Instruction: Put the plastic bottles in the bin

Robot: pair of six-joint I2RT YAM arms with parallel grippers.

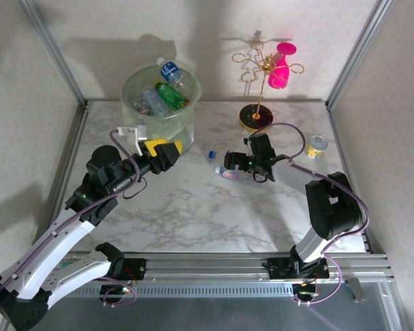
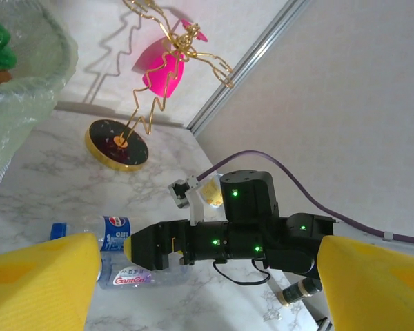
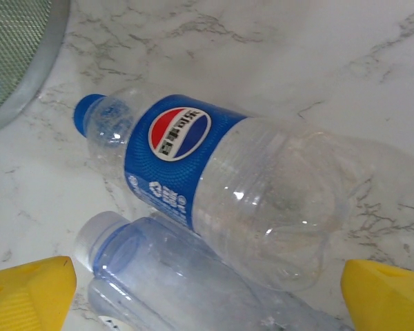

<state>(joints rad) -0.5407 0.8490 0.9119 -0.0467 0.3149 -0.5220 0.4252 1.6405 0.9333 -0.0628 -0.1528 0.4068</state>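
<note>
Two clear plastic bottles lie side by side on the marble table. One has a blue cap and blue label (image 3: pixel 193 148), the other a white cap (image 3: pixel 159 276) and a red-and-white label (image 2: pixel 132 278). My right gripper (image 1: pixel 232 167) hangs open just over them, its yellow fingertips (image 3: pixel 29 295) wide on either side, touching neither. The pale-green bin (image 1: pixel 183 127) stands at the back left and holds several bottles, among them a green one (image 1: pixel 171 95) and a blue-labelled one (image 1: pixel 172 72). My left gripper (image 1: pixel 168 153) hovers by the bin's front wall, open and holding nothing.
A gold wire stand with a black base (image 1: pixel 257 116) stands at the back, with a pink cup (image 1: pixel 281 69) hanging on it. A short gold can with a silver top (image 1: pixel 317 146) sits to the right. Metal frame posts and walls close in the table.
</note>
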